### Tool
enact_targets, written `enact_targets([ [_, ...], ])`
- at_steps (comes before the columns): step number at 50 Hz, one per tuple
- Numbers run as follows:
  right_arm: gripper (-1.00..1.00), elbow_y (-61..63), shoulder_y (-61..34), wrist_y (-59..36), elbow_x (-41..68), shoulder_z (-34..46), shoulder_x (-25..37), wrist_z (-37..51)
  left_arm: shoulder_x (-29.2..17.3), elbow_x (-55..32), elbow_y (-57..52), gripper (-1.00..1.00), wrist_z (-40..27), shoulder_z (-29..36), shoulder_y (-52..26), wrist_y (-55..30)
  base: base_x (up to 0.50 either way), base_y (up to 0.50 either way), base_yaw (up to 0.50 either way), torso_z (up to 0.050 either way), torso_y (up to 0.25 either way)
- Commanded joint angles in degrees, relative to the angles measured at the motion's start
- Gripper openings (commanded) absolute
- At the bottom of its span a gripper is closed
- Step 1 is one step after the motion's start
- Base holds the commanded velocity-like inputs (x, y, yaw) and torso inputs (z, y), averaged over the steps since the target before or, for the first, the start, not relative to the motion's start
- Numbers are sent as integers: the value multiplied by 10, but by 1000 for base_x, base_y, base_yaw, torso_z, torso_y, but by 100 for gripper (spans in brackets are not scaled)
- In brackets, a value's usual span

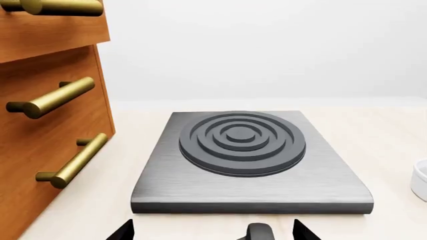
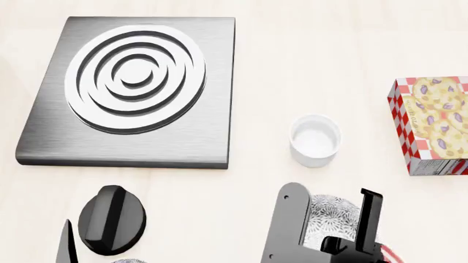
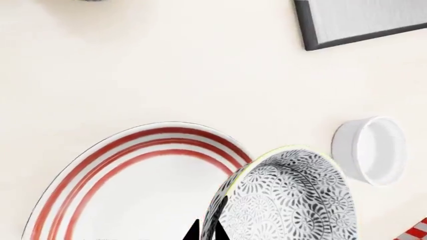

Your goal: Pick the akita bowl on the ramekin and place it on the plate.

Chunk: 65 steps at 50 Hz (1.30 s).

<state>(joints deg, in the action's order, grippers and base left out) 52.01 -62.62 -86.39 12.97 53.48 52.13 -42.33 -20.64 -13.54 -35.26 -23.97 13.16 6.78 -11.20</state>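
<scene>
step: carry to plate | right end effector [image 2: 332,230] closed on akita bowl [image 3: 287,200], held over rim of plate [image 3: 133,150], clear of empty ramekin [image 2: 314,139] | left end effector [image 1: 212,231] apparently open, empty | next: centre over plate, lower, release

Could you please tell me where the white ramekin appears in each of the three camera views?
Left wrist view: a sliver of the ramekin is cut by the picture's edge.
Head view: the ramekin stands alone right of the hob.
Right wrist view: the ramekin sits beside the akita bowl.
Shared landmark: the grey hob.
</scene>
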Motion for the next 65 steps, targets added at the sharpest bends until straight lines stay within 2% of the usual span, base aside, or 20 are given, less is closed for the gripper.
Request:
enact_targets([
  [1,-100,20,35,5,0,-16,15,15,-2,-1,-1,100,-2,1,0,0,0,0,0,0,0],
  [22,-100,32,139,28,21,-95,51,45,-4,-2,2,100,-5,5,-1,2,0,0,0,0,0],
  [65,-100,-10,281,112,38,-150,70,109,-10,-4,1,100,-12,10,-2,5,0,0,0,0,0],
])
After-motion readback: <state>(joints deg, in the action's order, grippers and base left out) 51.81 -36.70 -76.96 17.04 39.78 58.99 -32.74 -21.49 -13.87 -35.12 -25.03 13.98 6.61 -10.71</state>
